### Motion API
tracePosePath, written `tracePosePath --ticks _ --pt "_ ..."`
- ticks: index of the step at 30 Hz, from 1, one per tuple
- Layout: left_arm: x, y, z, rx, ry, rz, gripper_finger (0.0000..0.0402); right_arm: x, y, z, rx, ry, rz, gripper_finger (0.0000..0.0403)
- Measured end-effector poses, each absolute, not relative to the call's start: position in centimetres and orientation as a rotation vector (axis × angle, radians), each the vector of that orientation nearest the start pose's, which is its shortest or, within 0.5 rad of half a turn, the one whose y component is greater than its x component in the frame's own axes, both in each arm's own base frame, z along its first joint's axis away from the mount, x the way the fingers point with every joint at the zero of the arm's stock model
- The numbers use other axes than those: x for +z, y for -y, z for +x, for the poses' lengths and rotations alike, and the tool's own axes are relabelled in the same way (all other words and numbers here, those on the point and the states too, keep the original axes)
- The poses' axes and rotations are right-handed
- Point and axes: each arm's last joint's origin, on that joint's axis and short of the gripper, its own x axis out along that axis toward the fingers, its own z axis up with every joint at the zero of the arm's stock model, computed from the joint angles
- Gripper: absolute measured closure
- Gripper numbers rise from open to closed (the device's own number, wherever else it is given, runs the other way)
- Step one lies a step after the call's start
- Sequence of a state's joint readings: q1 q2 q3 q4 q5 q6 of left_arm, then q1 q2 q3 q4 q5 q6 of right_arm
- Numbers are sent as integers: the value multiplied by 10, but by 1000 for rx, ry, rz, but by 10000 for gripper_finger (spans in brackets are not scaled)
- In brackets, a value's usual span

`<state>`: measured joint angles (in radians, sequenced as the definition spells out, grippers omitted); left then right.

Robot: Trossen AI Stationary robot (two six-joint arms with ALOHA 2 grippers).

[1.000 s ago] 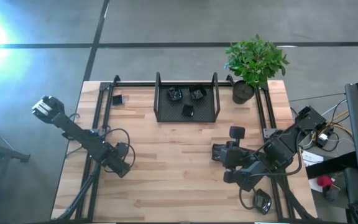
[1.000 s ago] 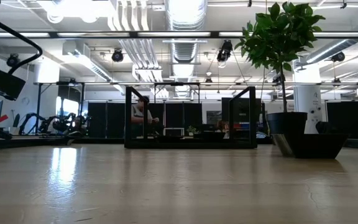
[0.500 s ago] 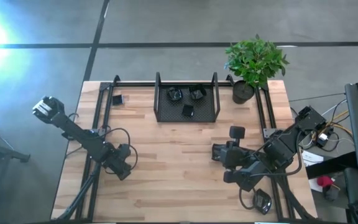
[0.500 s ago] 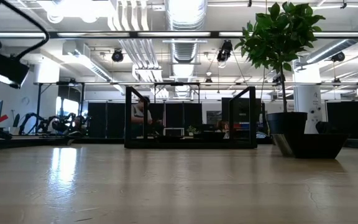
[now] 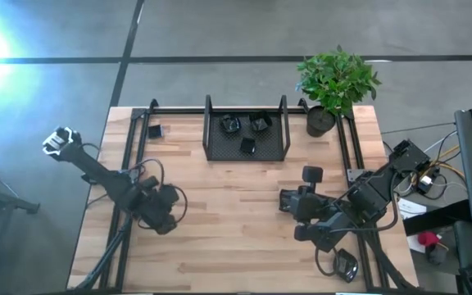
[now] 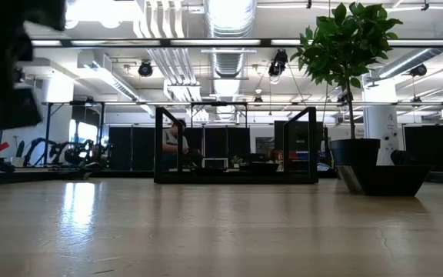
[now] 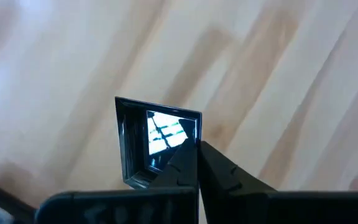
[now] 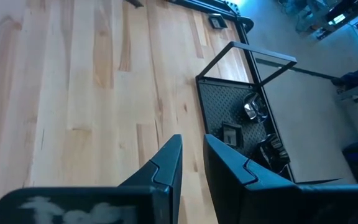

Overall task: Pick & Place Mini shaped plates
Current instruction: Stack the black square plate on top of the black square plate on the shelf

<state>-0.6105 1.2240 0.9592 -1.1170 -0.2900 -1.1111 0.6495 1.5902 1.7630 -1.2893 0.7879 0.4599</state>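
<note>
One square plate (image 7: 156,142) pinched by left gripper (image 7: 197,163), lower left of high view; next: carry to tray (image 5: 246,152). Right gripper (image 8: 191,158) waits, slightly open.

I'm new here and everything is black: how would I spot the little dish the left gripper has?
Start at the wooden table, left half. The left gripper is shut on the edge of a small square dish there, glossy and mirroring ceiling lights. Three other dishes lie in the mesh tray.

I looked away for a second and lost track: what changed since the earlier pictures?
The left gripper swung inward over the table's left side and closed on a square mini plate. The right gripper, the tray with three plates, the lone plate at the back left and the plant stayed put.
</note>
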Motion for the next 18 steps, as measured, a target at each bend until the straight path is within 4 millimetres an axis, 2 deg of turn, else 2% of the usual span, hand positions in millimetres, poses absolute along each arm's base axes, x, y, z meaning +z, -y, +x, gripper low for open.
tracePosePath --ticks 9,18 --pt "294 83 193 384 -1064 -183 401 390 -163 248 -304 -767 -294 342" --pt "336 29 231 383 -925 -19 401 390 -163 249 -301 -761 -291 342"
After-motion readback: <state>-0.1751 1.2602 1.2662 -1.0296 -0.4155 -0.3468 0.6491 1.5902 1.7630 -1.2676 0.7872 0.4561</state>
